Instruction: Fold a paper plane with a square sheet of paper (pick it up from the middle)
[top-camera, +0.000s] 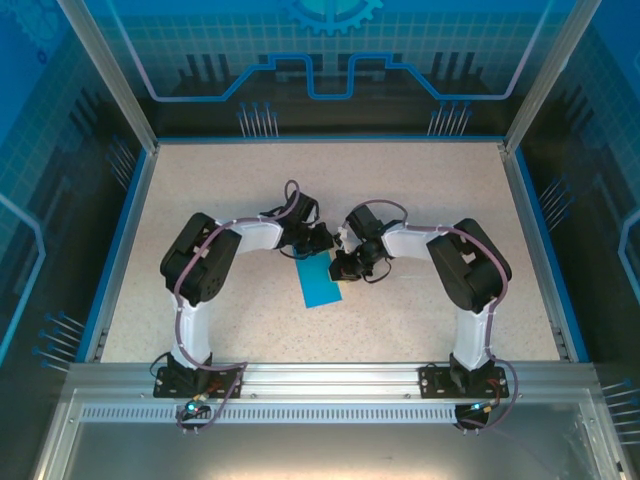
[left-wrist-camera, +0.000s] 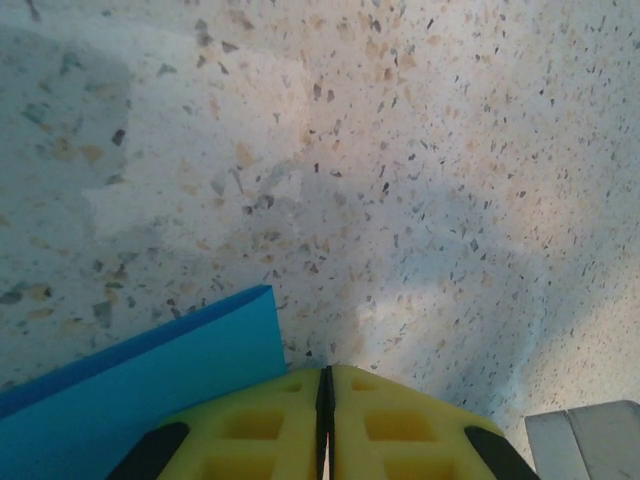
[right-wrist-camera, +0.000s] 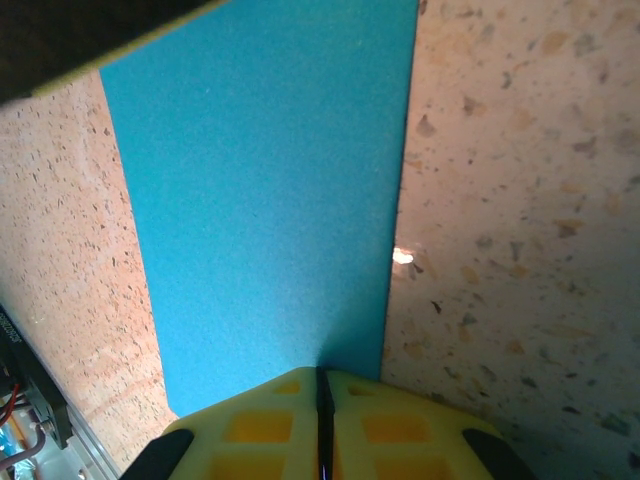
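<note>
**Both grippers shut at the blue paper**

Right gripper (right-wrist-camera: 322, 385) comes first, right up close in its own wrist view. Its two yellow fingers (right-wrist-camera: 260, 425) are pressed together, with just a thin dark line between them. Their tips meet the near edge of the blue paper (right-wrist-camera: 265, 200). I cannot tell if the paper is pinched or just lies under them. The paper lies flat on the speckled worktop (right-wrist-camera: 520, 200) and runs away from the fingers as a strip with straight sides. At its far end a dark thing with a yellow edge (right-wrist-camera: 80, 45) covers one corner.

The left gripper (left-wrist-camera: 325, 378) has its fingers pressed together too, and I see nothing between them. A corner of the paper (left-wrist-camera: 150, 390) lies just beside the left finger and goes under it. A grey block (left-wrist-camera: 585, 440) sits at the other side.

From above, both arms are bolted at the near edge of the worktop (top-camera: 450, 200) and bend in toward its middle. The paper (top-camera: 320, 287) lies there. The left gripper (top-camera: 320, 245) is at its far edge. The right gripper (top-camera: 347, 268) is at its right side.
</note>
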